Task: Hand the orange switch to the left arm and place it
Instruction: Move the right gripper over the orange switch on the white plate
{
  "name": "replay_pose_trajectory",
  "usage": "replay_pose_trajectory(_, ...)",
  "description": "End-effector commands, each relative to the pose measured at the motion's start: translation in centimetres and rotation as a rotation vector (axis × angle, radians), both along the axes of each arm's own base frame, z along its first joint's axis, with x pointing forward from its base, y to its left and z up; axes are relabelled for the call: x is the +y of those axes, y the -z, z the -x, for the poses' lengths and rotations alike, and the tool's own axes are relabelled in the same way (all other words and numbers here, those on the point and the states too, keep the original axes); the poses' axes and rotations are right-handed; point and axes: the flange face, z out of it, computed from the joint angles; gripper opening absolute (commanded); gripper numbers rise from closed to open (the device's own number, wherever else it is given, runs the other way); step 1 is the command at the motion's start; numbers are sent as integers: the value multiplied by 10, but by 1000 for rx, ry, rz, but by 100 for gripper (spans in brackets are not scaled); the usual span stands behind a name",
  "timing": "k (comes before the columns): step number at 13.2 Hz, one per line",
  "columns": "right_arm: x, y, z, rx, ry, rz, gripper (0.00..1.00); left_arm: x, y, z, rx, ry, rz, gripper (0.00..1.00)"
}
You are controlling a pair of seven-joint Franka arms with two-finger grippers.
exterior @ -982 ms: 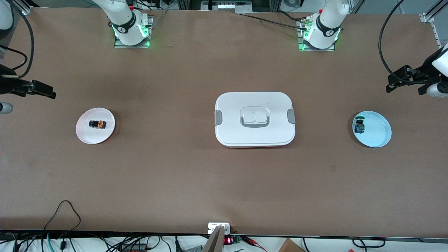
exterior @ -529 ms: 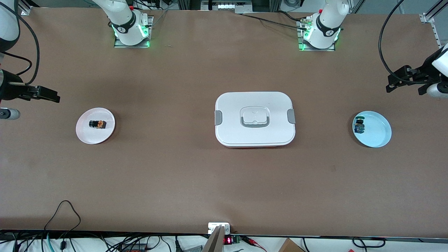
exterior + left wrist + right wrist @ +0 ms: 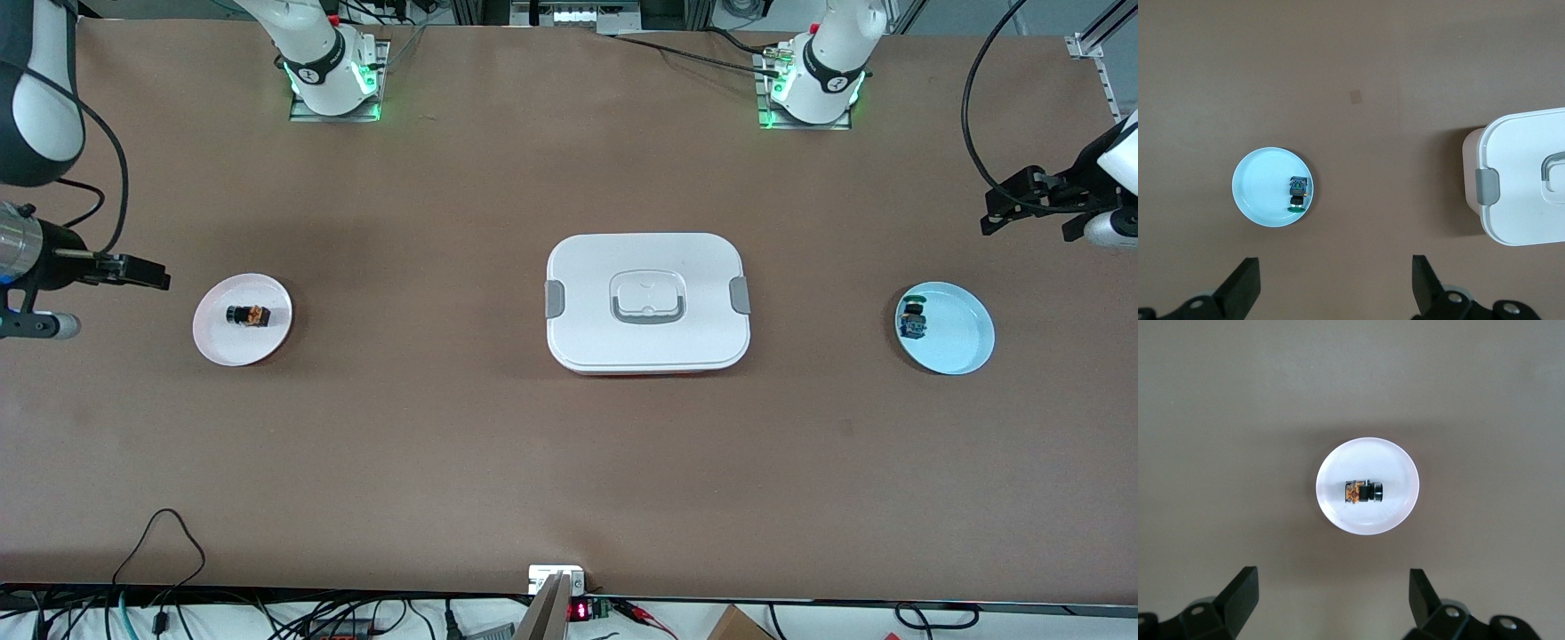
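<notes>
Brown bench (image 3: pixel 444 444) lies bare between the pink plate (image 3: pixel 222 347) holding the tiny orange switch (image 3: pixel 248 315) and the central white box (image 3: pixel 647 302). Right end effector (image 3: pixel 1331 600) hangs spread near that plate; left end effector (image 3: pixel 1337 290), spread, waits near the blue plate (image 3: pixel 956 342).

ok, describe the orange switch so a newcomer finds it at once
Start at the white box mid-table, then go toward the right arm's end to the pale pink plate. The orange switch lies on its side on that plate: a tiny black cylinder with an orange-and-white block end. The lookalike on the blue plate has a blue block.
</notes>
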Motion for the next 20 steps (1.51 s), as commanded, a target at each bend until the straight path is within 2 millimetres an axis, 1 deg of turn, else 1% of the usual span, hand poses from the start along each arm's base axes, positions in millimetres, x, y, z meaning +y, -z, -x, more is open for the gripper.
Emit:
replay_pose_trajectory(1,-9,18,-7,-28,8,3,100,1,-6,-2,0,1,-14,100)
replay_pose_trajectory(2,-11,33,-5,-42,14,4,100,1,-6,-2,0,2,-14,100)
replay_pose_trajectory(5,-32,77,1,-80,29,5,100,1,-6,-2,0,2,-14,100)
replay_pose_trajectory(7,-33,96,5,-81,23,2,100,1,-6,-2,0,2,-14,100)
replay_pose_trajectory(10,-29,124,12,-92,15,2,100,1,-6,-2,0,2,-14,100)
replay_pose_trajectory(11,-29,139,18,-82,16,1,100,1,-6,-2,0,2,-14,100)
replay_pose_trajectory(14,-27,174,32,-101,10,3,100,1,-6,-2,0,2,-12,100)
replay_pose_trajectory(18,-26,207,43,-98,5,4,100,1,-6,-2,0,2,-12,100)
replay_pose_trajectory(20,-28,222,45,-71,-40,27,100,1,-6,-1,2,2,-12,100)
